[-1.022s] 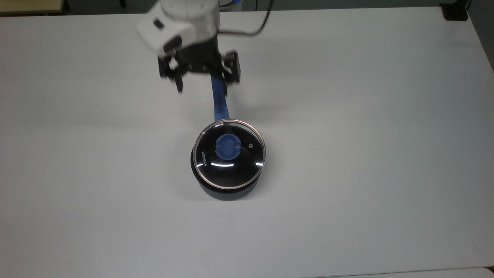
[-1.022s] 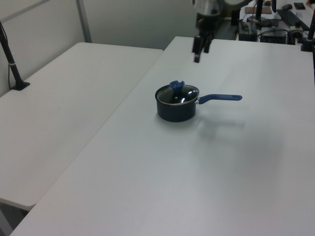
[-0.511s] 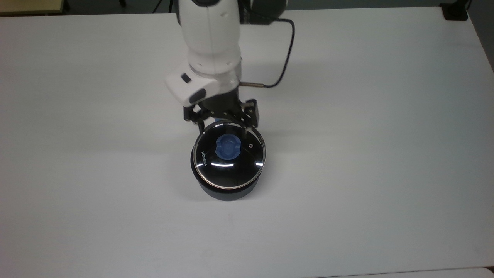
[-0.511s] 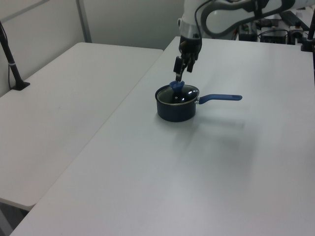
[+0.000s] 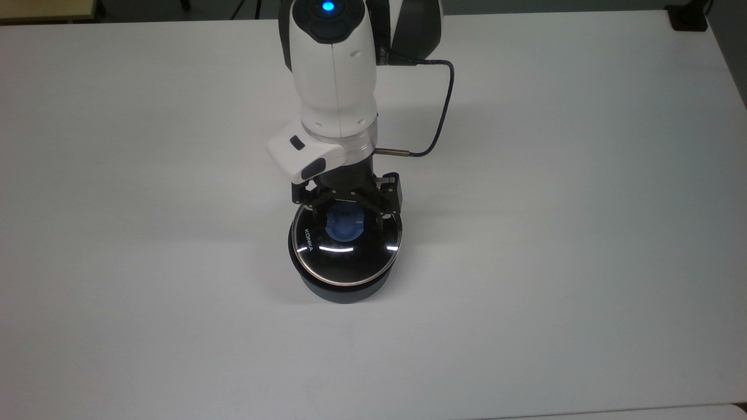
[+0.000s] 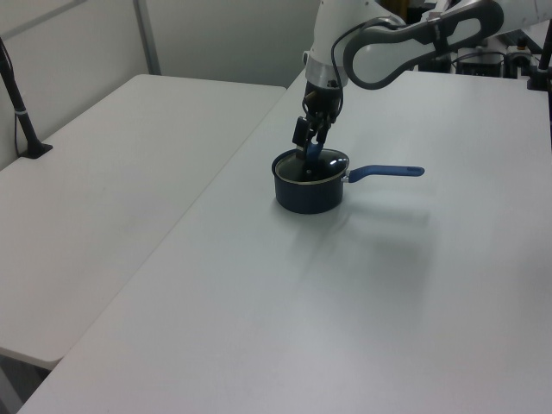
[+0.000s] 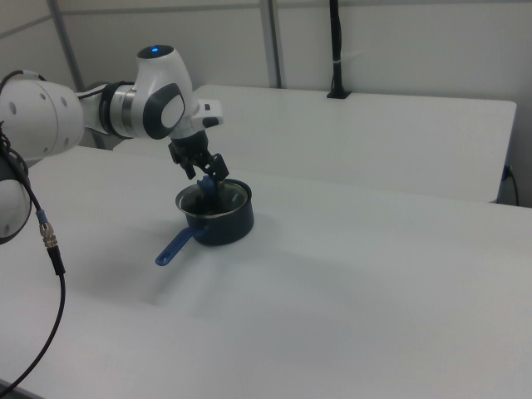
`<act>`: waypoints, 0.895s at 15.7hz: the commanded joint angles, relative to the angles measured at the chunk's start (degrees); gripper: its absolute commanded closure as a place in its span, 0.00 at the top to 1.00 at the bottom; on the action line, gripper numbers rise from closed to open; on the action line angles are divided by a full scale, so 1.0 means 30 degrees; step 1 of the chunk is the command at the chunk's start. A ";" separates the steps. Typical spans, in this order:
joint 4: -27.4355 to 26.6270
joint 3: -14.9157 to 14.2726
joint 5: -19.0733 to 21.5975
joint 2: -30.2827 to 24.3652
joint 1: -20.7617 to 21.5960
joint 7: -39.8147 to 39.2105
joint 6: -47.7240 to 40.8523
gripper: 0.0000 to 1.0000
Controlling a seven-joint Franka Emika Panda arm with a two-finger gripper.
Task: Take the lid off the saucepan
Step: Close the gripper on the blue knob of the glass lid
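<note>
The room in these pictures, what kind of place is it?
Probably a robotics lab or office workspace, not a kitchen: a saucepan sits alone on a plain white table, a robot arm works over it, and partition walls stand behind.

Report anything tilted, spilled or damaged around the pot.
One thing stands out. The lid sits tilted on the saucepan, which stands upright on the table, nothing spilled. The gripper, open, straddles the blue knob.
</note>
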 commanded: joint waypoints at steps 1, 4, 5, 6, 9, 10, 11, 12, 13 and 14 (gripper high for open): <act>0.0336 -0.0159 -0.0055 0.0224 0.0350 0.0391 0.0311 0.92; 0.0336 -0.0159 -0.0055 0.0224 0.0350 0.0390 0.0662 0.82; 0.0336 -0.0188 -0.0084 0.0224 0.0350 0.0390 0.0692 0.82; 0.0336 -0.0246 -0.0084 0.0224 0.0350 0.0303 0.0722 0.82; 0.0336 -0.0305 -0.0142 0.0224 0.0321 0.0215 0.0722 0.82; 0.0307 -0.0305 -0.0346 0.0253 0.0321 0.0215 0.0722 0.82; 0.0306 -0.0305 -0.0522 0.0253 0.0321 0.0186 0.0722 0.83; 0.0306 -0.0305 -0.0610 0.0427 0.0321 0.0185 0.0722 0.83; 0.0306 -0.0305 -0.0640 0.0487 0.0321 0.0185 0.0751 0.83; 0.0306 -0.0305 -0.0641 0.0575 0.0321 0.0185 0.1128 0.83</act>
